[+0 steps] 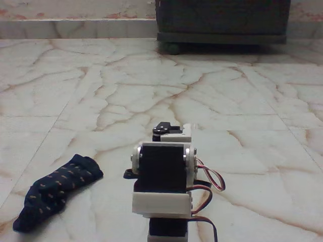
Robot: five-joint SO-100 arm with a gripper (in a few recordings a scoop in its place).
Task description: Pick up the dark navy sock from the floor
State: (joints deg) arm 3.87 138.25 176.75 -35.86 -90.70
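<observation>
Left of the arm (162, 186), sock (56, 190) lies limp on floor (242, 101), well apart from it. Jaws hidden; spread or pressed, cannot tell. Risks: shallow pinch slips off; fingertips scrape glossy tile.

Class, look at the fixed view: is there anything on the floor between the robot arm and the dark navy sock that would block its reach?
Nothing visible does. The dark navy sock lies left of the arm, with bare floor between them. The gripper's fingers are hidden behind the arm.
</observation>
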